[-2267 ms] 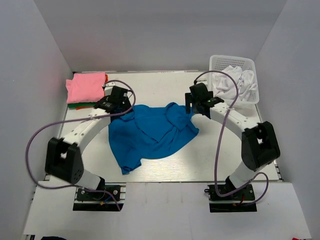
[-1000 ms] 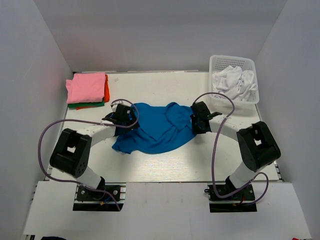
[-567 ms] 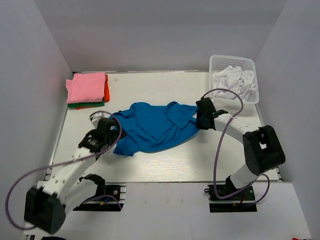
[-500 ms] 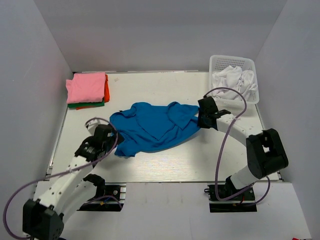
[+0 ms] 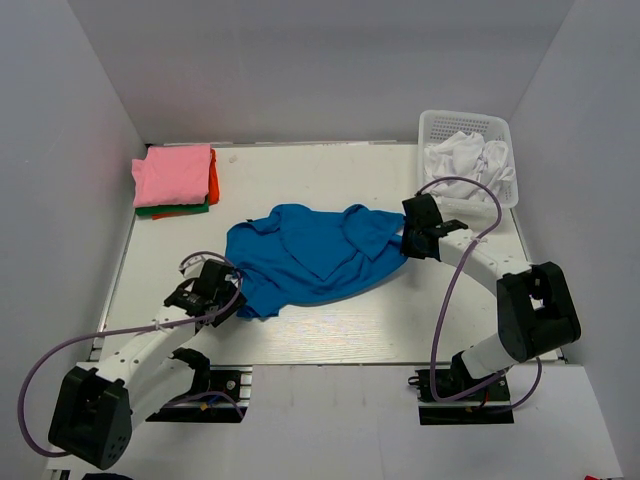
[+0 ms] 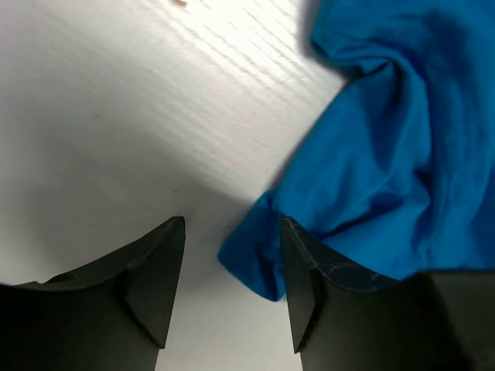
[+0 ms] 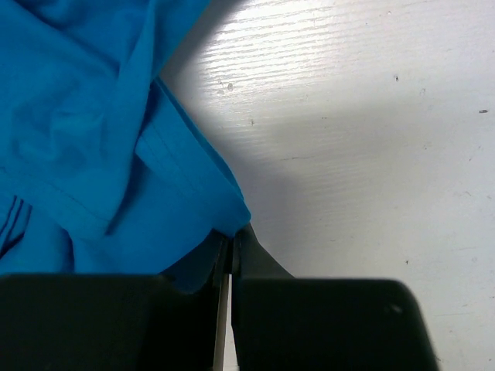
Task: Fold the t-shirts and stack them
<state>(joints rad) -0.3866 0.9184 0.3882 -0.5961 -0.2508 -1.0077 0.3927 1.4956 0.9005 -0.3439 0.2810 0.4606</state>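
Right tool (image 7: 230,246) is clamped on the right hem of the blue t-shirt (image 5: 310,255). Left tool (image 6: 232,259) sits low over the tabletop (image 5: 330,180), jaws apart. The shirt's near-left corner pokes between them and touches one finger, not gripped. Shirt lies rumpled mid-tabletop, unfolded.

Done, by my read: folded stack in the far-left corner, pink t-shirt (image 5: 175,173) on top, edges of the orange-red t-shirt (image 5: 213,180) and green t-shirt (image 5: 160,211) showing under it.

Left to do: the blue one, then the white t-shirts (image 5: 468,160) bunched in the basket (image 5: 465,117), far right.

Room: bare strips beyond the shirt and in front of it. Stack and basket are close to it. Side walls hug both.
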